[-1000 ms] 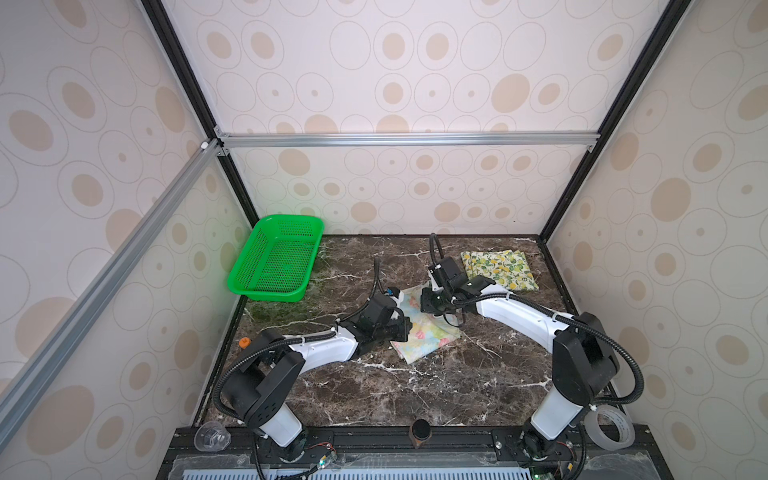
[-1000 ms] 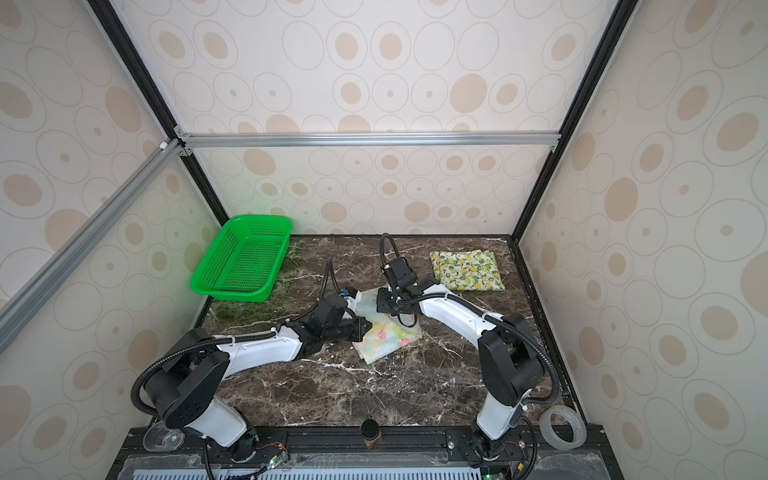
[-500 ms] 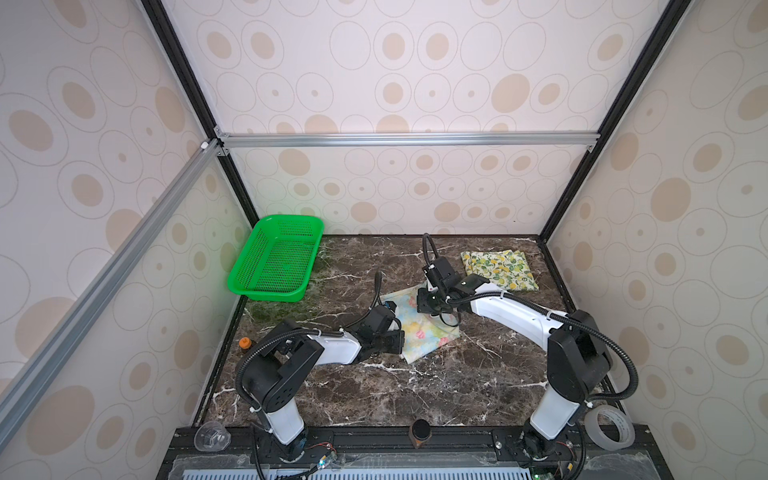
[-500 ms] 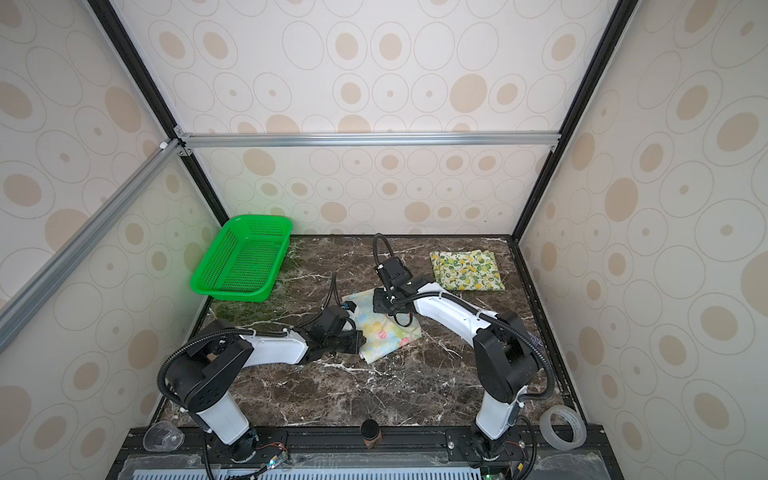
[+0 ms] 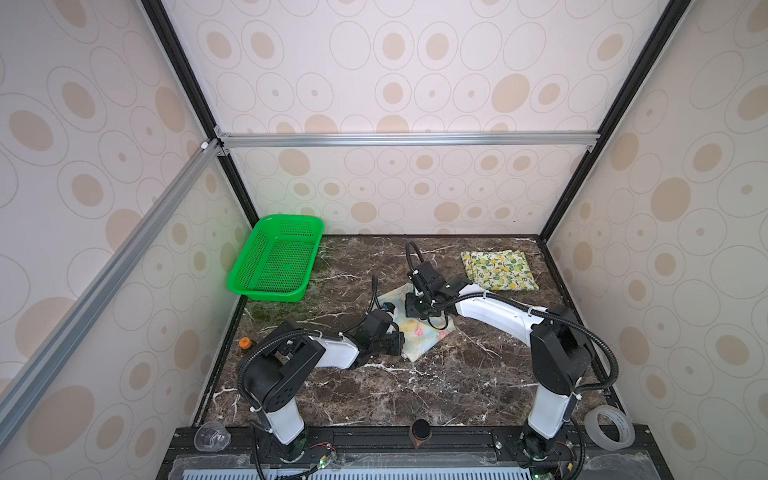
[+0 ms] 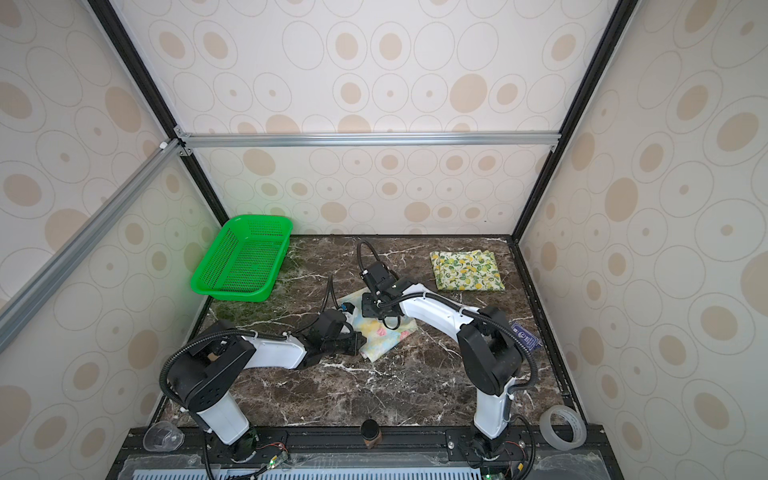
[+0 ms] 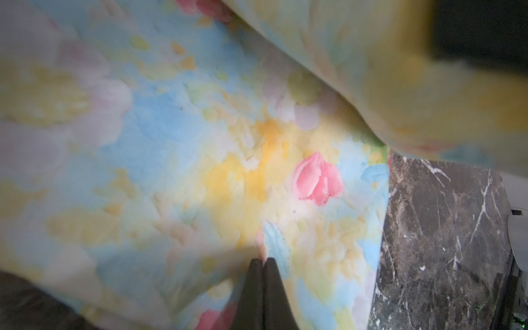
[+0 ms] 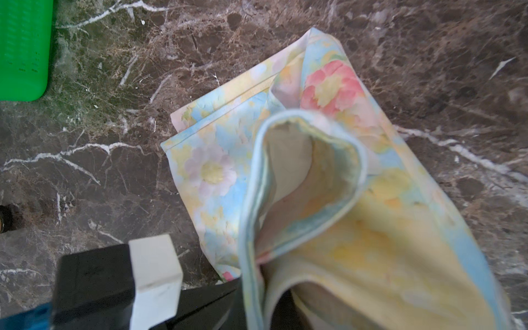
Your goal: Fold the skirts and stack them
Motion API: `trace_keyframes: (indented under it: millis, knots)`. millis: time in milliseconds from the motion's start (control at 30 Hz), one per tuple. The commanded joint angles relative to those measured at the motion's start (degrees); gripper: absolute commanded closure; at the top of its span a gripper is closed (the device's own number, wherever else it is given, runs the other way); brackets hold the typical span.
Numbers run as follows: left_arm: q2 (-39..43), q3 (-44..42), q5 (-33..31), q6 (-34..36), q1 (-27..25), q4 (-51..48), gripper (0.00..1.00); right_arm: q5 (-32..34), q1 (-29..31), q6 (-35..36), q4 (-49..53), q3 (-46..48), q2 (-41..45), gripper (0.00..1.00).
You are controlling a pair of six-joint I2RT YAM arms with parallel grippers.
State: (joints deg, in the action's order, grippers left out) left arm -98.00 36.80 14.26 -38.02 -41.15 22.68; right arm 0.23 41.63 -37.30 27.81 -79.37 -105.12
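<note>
The pastel floral skirt (image 5: 422, 332) (image 6: 384, 336) lies partly folded at the table's middle. My left gripper (image 5: 395, 347) (image 7: 263, 261) is at its near left edge, with its black fingertips pressed together over the cloth, holding none of it. My right gripper (image 5: 415, 309) (image 8: 257, 300) is over the skirt's far part, shut on the blue-hemmed edge. That edge stands lifted in an open loop, while the rest of the floral skirt (image 8: 211, 171) lies flat on the marble. The lemon-print skirt (image 5: 498, 270) (image 6: 465, 270) lies folded at the back right, away from both grippers.
A green mesh basket (image 5: 266, 293) (image 6: 228, 293) stands at the back left. A small orange thing (image 5: 244, 343) sits by the left wall. On the front rail are a tape roll (image 5: 609, 428), a clear cup (image 5: 212, 436) and a dark cylinder (image 5: 420, 432). Patterned walls close in three sides.
Both grippers have moved leftward and toward the front, the right one holding the floral skirt. The cloth has shifted slightly. The lemon-print skirt has stayed put.
</note>
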Motion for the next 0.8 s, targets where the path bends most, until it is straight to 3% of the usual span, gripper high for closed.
trace_keyframes:
  millis: [0,433,533,667,767]
  knots:
    - [-1.4,-1.3,0.1,-1.0,-0.5,-2.1,0.99,-1.5,1.2,-2.3,-2.0,0.0,-1.5,1.00]
    - [0.1,-2.9,0.2,-2.4,-0.7,-0.1,0.99,-3.5,2.8,-4.4,-5.7,1.0,-5.5,0.99]
    - [2.5,-3.4,0.0,-2.9,-0.7,-0.1,0.99,-4.1,3.0,-4.9,-6.3,1.0,-5.9,0.93]
    - [8.3,-4.3,-0.9,-4.0,-0.6,-3.3,0.99,-5.0,3.0,-5.5,-7.1,1.3,-5.9,0.75]
    - [12.9,-5.0,-2.4,-4.5,-0.6,-7.0,0.98,-5.7,3.2,-5.8,-7.6,1.4,-5.5,0.71]
